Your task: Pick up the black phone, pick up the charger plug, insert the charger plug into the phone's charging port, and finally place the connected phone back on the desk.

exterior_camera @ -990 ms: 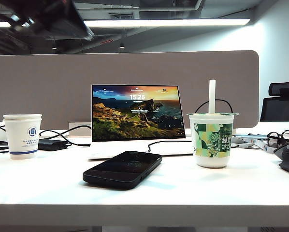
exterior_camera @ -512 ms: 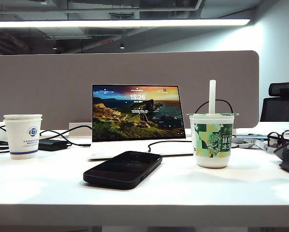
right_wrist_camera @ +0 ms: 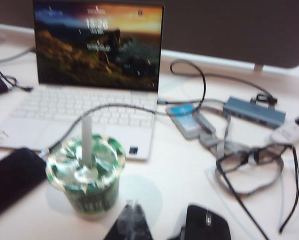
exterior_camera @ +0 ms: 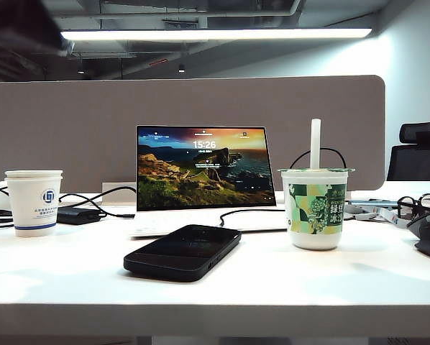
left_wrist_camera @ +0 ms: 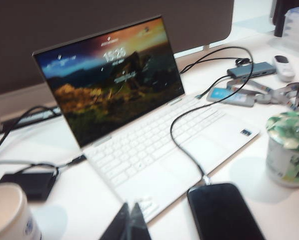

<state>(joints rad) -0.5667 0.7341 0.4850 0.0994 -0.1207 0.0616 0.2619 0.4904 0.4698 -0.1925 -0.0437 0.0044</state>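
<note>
since the earlier exterior frames a dark blurred arm shape that was gone half a second ago sits again at the upper left corner; nothing on the desk [exterior_camera: 359, 280] has shifted.

black phone [exterior_camera: 183, 251] lies flat on the white desk in front of the laptop [exterior_camera: 204, 172], glossy, rounded corners, dim screen. left wrist view shows what the exterior view cannot: the charger plug [left_wrist_camera: 205, 180], grey collar on a thin black cable, already sits at the phone's short edge, touching it; whether it is fully seated in the port cannot be told. cable loops back across the laptop's white keyboard.

left hand [left_wrist_camera: 131, 222] hovers above the desk near the laptop's front edge, beside the phone, its dark fingers pressed together, most likely on something thin. right hand [right_wrist_camera: 131, 222] hangs over the desk just beside the green drink cup [right_wrist_camera: 87, 175], fingers likewise pressed together, empty.

right wrist view shows a black mouse [right_wrist_camera: 205, 223], glasses [right_wrist_camera: 249, 165] with a grey strap, a grey hub [right_wrist_camera: 253, 112] and a small blue card. exterior view shows the white paper cup [exterior_camera: 34, 201] whole at far left and the matte power brick [exterior_camera: 78, 214] behind it. drink cup has a foil lid pierced by a white straw.
</note>
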